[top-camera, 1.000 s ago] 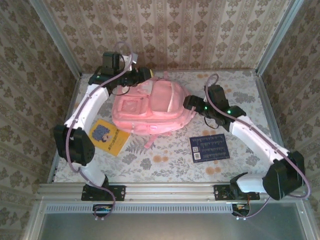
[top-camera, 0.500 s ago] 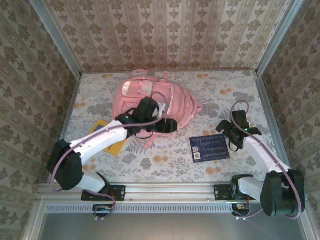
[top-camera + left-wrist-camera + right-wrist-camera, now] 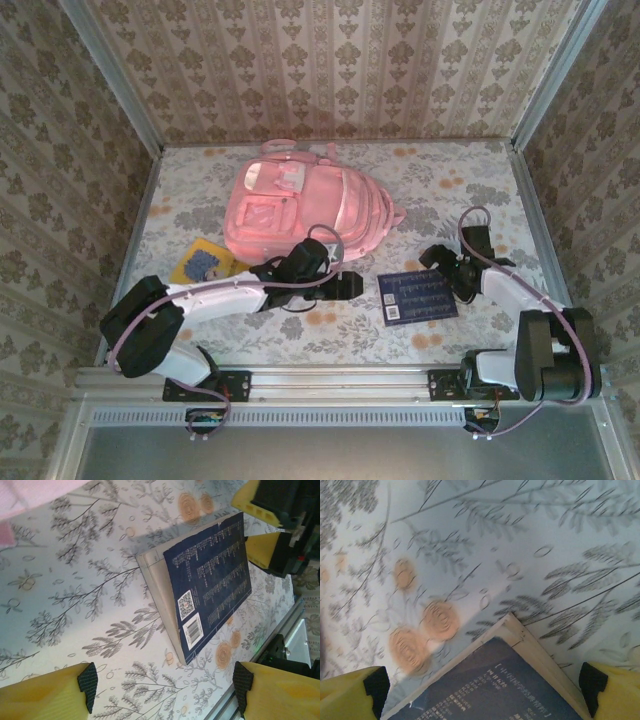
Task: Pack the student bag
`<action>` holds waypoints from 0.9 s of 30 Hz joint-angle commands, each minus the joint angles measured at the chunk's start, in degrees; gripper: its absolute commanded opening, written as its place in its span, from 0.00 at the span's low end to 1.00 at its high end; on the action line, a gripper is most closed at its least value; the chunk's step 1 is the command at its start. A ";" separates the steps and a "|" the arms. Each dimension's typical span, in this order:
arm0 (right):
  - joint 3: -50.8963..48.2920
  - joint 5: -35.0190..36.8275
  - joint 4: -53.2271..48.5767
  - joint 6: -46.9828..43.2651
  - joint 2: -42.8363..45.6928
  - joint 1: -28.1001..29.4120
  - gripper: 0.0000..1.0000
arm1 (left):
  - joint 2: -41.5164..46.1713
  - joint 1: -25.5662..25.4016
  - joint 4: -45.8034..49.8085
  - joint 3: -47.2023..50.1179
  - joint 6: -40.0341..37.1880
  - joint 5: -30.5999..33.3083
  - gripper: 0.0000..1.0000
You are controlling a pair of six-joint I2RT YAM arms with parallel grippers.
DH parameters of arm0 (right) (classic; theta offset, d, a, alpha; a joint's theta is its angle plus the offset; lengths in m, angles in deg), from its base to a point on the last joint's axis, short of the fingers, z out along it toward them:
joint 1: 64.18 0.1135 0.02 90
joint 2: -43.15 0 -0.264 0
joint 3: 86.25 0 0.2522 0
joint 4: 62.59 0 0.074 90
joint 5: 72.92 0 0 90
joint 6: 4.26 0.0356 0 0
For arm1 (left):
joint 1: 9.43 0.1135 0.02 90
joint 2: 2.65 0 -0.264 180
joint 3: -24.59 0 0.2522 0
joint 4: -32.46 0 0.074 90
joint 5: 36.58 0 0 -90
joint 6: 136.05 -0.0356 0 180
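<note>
The student bag point(image 3: 300, 205), a big pink backpack, lies flat at the back middle of the table, and its pink edge point(image 3: 30, 492) shows in the left wrist view. A dark blue book point(image 3: 418, 295) point(image 3: 210, 580) point(image 3: 505, 690) lies front right of it. My left gripper point(image 3: 350, 285) point(image 3: 165, 686) hangs open just left of that book, nothing between its fingers. At the book's far right corner my right gripper point(image 3: 440, 262) point(image 3: 485, 690) stands open, one finger either side of the corner; its yellow fingers point(image 3: 267, 550) touch nothing that I can see.
A yellow book point(image 3: 205, 262) lies front left of the bag, partly under the left arm. Patterned walls close the table on three sides, and a metal rail point(image 3: 340, 380) runs along the near edge.
The left arm swung from the bag's back left, over the bag, down towards the blue book, its jaws widening. The right arm left the bag's right side for the book's corner. The bag stayed in place.
</note>
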 commanded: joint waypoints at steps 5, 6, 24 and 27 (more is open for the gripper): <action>-8.44 -11.39 1.07 6.82 9.03 5.88 1.00 | 2.03 -0.59 -4.98 5.50 4.06 -1.10 0.76; -9.20 -11.39 1.24 7.47 10.54 7.15 1.00 | 2.02 -0.56 -4.81 5.87 4.14 -0.96 0.76; -12.34 -14.21 -0.90 2.73 17.97 20.45 0.88 | -4.78 -0.58 0.98 6.47 1.39 3.03 0.70; -12.44 -16.96 0.81 2.66 18.19 20.55 0.82 | -6.01 -1.18 0.56 5.71 1.09 2.77 0.69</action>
